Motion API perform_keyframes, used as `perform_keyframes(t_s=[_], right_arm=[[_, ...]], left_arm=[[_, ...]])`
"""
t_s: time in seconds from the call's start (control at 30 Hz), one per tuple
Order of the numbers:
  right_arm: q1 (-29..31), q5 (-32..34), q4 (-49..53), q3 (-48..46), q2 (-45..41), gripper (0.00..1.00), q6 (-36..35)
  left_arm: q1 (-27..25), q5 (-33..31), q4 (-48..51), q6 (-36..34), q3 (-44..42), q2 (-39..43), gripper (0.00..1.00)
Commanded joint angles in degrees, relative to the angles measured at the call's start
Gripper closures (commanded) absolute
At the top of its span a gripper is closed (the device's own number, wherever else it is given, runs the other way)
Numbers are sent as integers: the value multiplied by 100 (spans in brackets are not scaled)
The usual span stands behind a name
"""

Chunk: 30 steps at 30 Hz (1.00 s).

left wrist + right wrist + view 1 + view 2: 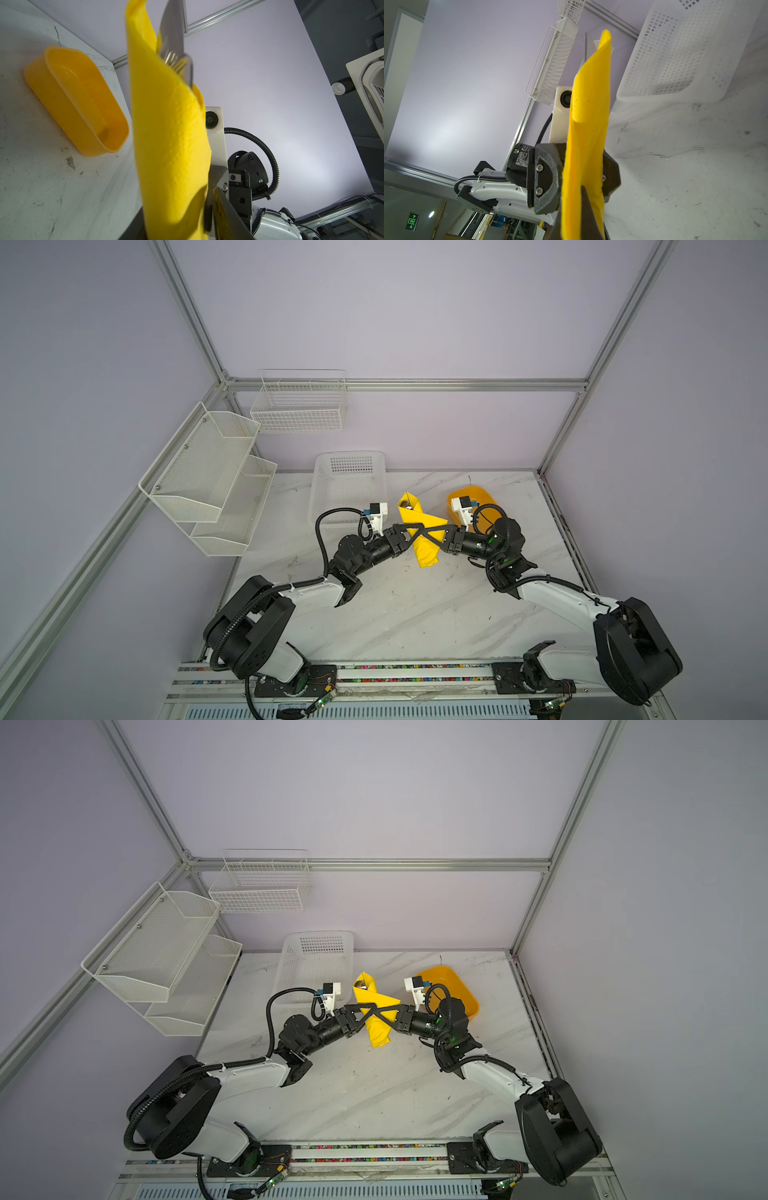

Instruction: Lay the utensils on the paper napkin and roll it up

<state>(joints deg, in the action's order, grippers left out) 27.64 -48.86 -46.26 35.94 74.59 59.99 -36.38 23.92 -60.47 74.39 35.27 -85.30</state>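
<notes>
Rolled paper napkin (426,556) held over counter (415,614), just beside orange tub (72,99); utensils (175,47) (knife, fork tips) stick out its end nearest tub's far rim; R hand (432,539) clamped tight on roll's mid; L hand (581,176) jaws either side of roll, opp. tub; can't tell if gripping.

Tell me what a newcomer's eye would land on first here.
The bright yellow paper napkin, rolled into a narrow tube, is held above the middle of the marble table between the left gripper and the right gripper, which meet at it from opposite sides. Silver utensils poke out of its far end. An orange-yellow tub sits behind the right arm.
</notes>
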Motion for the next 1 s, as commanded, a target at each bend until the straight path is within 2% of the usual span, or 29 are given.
perform_keyframes(t_s=[0.0, 0.3, 0.5, 0.67, 0.83, 0.97], right_arm=[[-4, -45, -497, -46, -29, 98, 101], [-4, -105, -566, 33, -109, 98, 212], [-3, -176, -786, 31, -161, 98, 398], [-4, -156, -872, 27, -181, 98, 453], [-4, -124, -867, -21, -121, 98, 438], [-3, -106, -868, -44, -86, 98, 417]], left_arm=[[35, -48, -329, -39, 420, 2, 60], [79, -92, -536, -10, 253, -2, 54], [166, 426, -656, -38, 415, -259, 46], [166, 482, -1333, 163, 411, -435, 50], [174, 466, -1363, 107, 411, -318, 51], [173, 373, -1310, 67, 351, -224, 58]])
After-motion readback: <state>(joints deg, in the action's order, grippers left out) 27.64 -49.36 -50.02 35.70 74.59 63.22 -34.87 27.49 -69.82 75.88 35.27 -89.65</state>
